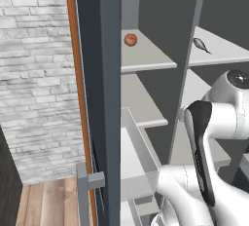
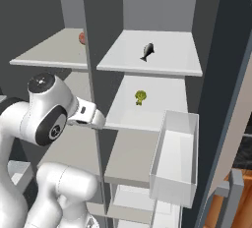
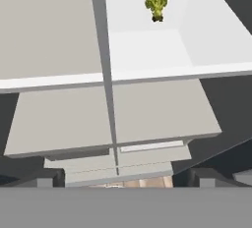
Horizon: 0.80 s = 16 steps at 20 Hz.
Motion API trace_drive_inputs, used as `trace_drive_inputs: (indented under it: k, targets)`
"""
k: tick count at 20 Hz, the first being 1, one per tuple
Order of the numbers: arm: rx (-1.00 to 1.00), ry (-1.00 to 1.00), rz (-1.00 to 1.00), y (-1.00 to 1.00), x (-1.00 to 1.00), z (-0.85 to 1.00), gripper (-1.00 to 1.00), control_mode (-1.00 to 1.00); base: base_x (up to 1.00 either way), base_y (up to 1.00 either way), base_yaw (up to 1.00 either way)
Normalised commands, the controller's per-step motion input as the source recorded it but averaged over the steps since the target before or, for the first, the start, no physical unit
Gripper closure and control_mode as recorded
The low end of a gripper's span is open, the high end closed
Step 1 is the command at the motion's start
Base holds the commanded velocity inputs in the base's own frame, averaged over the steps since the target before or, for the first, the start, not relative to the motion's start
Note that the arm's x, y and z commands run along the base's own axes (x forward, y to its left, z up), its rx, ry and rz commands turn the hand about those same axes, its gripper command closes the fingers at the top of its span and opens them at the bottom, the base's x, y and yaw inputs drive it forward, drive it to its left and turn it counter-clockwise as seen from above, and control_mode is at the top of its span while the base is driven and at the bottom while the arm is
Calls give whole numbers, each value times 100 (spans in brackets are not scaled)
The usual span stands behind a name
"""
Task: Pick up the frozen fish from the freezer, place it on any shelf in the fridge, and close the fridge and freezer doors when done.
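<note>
The frozen fish (image 2: 147,51) is seen lying on the top shelf (image 2: 162,62) of the fridge. The gripper's jaws are spread wide, empty. With both doors left open, the swinging arm could be knocked against them.

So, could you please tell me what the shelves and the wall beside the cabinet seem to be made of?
Shelf: probably matte plastic or painted board; flat pale grey, no gloss or grain. Wall: looks like whitewashed brick; pale blocks with mortar lines.
</note>
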Motion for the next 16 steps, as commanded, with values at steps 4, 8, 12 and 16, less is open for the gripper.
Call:
trace_drive_inputs:
  k: [4,8,12,16]
  targets:
    - [0,1,0,-4,-5,0,-100,100,-31,-29,6]
    - [0,0,0,0,0,0,-100,100,-27,-49,7]
    - [0,0,0,0,0,0,-100,100,-62,-5,3]
    - [0,0,0,0,0,0,-100,100,-83,0,1]
